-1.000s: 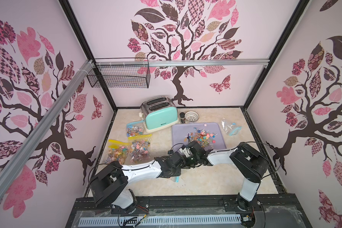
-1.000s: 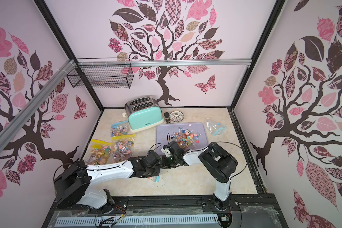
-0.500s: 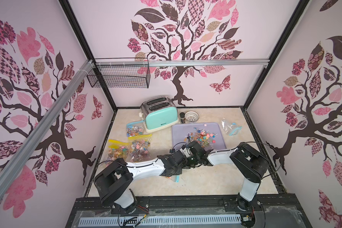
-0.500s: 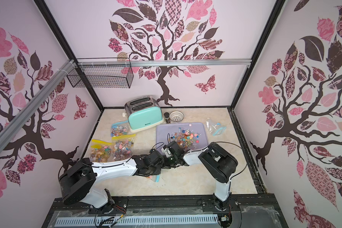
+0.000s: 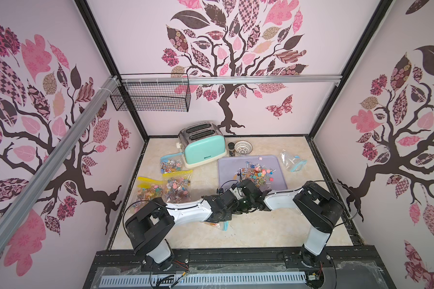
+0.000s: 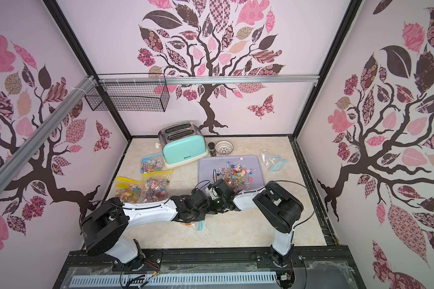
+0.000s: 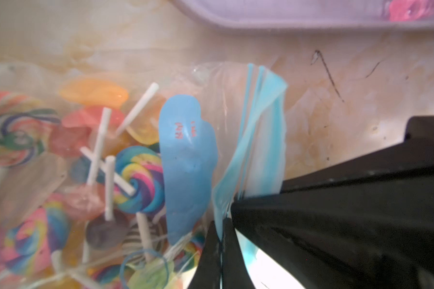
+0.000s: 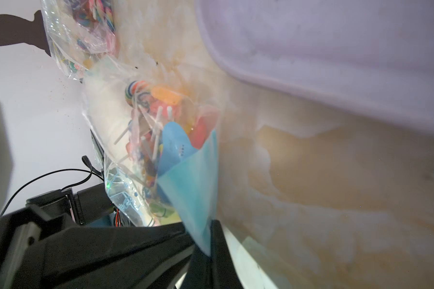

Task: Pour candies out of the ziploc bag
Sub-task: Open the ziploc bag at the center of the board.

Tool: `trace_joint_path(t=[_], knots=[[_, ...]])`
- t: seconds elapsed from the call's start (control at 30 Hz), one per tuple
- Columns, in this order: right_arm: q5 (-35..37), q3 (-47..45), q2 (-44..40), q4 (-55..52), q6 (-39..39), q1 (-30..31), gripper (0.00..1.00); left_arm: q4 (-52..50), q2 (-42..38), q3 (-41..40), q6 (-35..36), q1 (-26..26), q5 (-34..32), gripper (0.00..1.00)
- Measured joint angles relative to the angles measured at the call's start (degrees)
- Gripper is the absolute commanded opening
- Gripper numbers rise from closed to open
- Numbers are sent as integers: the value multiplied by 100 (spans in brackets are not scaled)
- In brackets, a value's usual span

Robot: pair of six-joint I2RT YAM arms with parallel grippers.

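mint toaster [image 5: 203, 151] upright at back | dark jar [image 5: 231, 149] beside white mesh bowl [image 5: 243, 147] | wire basket [image 5: 150, 97] on wall

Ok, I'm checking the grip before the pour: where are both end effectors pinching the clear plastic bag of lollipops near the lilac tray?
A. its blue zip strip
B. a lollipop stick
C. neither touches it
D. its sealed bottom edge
A: each wrist view shows black jaws shut on the blue zip strip of the clear plastic bag, left end effector and right end effector alike, multicoloured lollipops inside.
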Motion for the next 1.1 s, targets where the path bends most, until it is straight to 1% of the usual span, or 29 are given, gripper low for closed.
trace_joint_path(t=[0.27, 0.47, 0.7, 0.87, 1.0, 1.1], knots=[[175, -15, 0, -74, 48, 9, 0, 4, 15, 20, -31, 0, -13, 0], [570, 33, -22, -249, -61, 83, 0, 96, -87, -96, -584, -13, -101, 0], [1049, 98, -120, -525, -238, 260, 0, 734, -466, -647, -1239, -22, -164, 0], [1370, 85, -247, -717, -280, 256, 0, 763, -922, -1008, -1534, 2, -529, 0], [1506, 74, -289, -752, -299, 256, 0, 793, -1060, -1123, -1615, 2, -649, 0], [1526, 92, -291, -776, -334, 256, 0, 774, -1143, -1106, -1504, 2, -645, 0]])
